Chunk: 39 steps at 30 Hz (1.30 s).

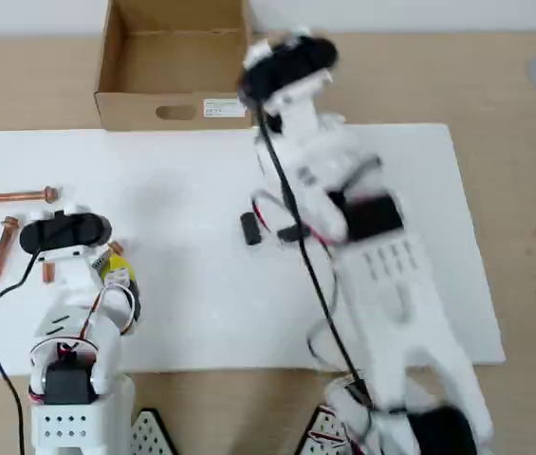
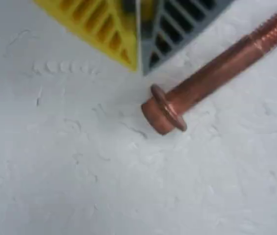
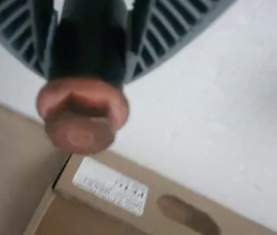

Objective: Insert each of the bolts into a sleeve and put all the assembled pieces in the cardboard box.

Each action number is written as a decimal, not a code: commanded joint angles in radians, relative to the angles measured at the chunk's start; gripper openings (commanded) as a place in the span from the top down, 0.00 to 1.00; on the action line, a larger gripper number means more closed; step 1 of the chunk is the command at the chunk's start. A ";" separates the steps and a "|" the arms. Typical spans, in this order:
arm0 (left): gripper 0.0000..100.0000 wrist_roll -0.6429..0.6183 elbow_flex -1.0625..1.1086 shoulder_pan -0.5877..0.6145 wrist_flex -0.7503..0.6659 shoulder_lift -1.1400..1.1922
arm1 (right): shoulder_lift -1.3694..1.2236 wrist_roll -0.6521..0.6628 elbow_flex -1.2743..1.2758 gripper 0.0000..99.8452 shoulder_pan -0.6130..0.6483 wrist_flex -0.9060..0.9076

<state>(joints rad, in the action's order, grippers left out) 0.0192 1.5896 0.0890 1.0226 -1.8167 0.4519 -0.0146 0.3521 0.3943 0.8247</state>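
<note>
Right gripper (image 3: 91,58) clamped on black sleeve (image 3: 87,44), bolt (image 3: 82,115) seated inside, head hanging free. Cardboard box (image 3: 128,196) rim sits just beneath: an early release likely drops the piece outside. Left gripper (image 2: 139,66) pinched closed, loose bolt (image 2: 197,88) just beside.

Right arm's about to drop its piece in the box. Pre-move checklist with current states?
1. Grip: ok. The right gripper has its fingers shut on the assembled piece, bolt head sticking out.
2. Over the opening: not ok. The piece hangs by the front right corner of the cardboard box.
3. Box open and upright: ok.
4. Other arm clear: ok. The left gripper sits far off, shut beside a loose bolt.
5. Next sleeve ready: ok. A black sleeve lies on the white mat.
</note>
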 commanded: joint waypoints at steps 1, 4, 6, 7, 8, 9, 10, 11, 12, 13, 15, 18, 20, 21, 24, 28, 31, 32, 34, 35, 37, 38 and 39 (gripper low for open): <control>1.00 0.009 0.002 0.009 -0.015 -0.005 | -0.202 0.049 -0.254 0.99 -0.010 -0.032; 1.00 0.009 0.000 0.009 -0.015 -0.007 | -0.380 0.086 -0.432 0.99 -0.021 -0.032; 1.00 0.009 0.000 0.009 -0.015 -0.007 | -0.501 0.106 -0.558 0.99 -0.027 -0.032; 1.00 0.009 0.000 0.009 -0.015 -0.007 | -0.559 0.117 -0.622 0.99 -0.028 -0.032; 1.00 0.008 0.000 0.009 -0.014 -0.007 | -0.621 0.130 -0.690 0.99 -0.031 -0.032; 1.00 0.006 0.000 0.009 -0.012 -0.007 | -0.680 0.144 -0.759 0.99 -0.036 -0.032; 1.00 0.006 0.002 0.009 -0.012 -0.007 | -0.737 0.163 -0.829 0.99 -0.036 -0.032; 1.00 0.005 0.002 0.009 -0.012 -0.007 | -0.799 0.180 -0.901 0.99 -0.036 -0.032; 1.00 0.005 0.002 0.009 -0.011 -0.007 | -0.855 0.201 -0.975 0.99 -0.036 -0.032; 1.00 0.005 0.002 0.009 -0.011 -0.007 | -0.915 0.221 -1.047 0.99 -0.036 -0.032; 1.00 0.005 0.002 0.009 -0.011 -0.007 | -1.027 0.262 -1.191 0.99 -0.036 -0.031; 1.00 0.005 0.002 0.009 -0.011 -0.007 | -1.181 0.315 -1.391 0.99 -0.025 -0.031; 1.00 0.005 0.002 0.009 -0.011 -0.007 | -1.276 0.350 -1.506 0.99 -0.015 -0.026; 1.00 0.005 0.002 0.009 -0.011 -0.007 | -1.319 0.367 -1.558 0.99 -0.012 -0.026; 1.00 0.005 0.002 0.009 -0.011 -0.007 | -1.434 0.408 -1.695 0.99 0.002 -0.028; 1.00 0.005 0.002 0.009 -0.011 -0.007 | -1.540 0.420 -1.831 0.94 0.019 -0.025; 1.00 0.005 0.002 0.009 -0.011 -0.007 | -1.578 0.420 -1.870 0.85 0.033 -0.021; 1.00 0.005 0.002 0.009 -0.011 -0.007 | -1.581 0.420 -1.870 0.83 0.035 -0.018; 1.00 0.006 0.002 0.009 -0.011 -0.007 | -1.584 0.419 -1.867 0.83 0.042 -0.017; 1.00 0.006 0.002 0.009 -0.009 -0.007 | -1.586 0.419 -1.867 0.83 0.045 -0.017; 1.00 0.006 0.002 0.009 -0.009 -0.007 | -1.587 0.419 -1.867 0.83 0.048 -0.017; 1.00 0.006 0.002 0.009 -0.009 -0.007 | -1.587 0.419 -1.865 0.83 0.048 -0.017; 1.00 0.005 0.002 0.009 -0.009 -0.007 | -1.587 0.419 -1.865 0.83 0.050 -0.017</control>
<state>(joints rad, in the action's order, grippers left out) 0.0192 1.5942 0.0905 1.0226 -1.8167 -1.1485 0.3997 -1.4676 0.4312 0.8186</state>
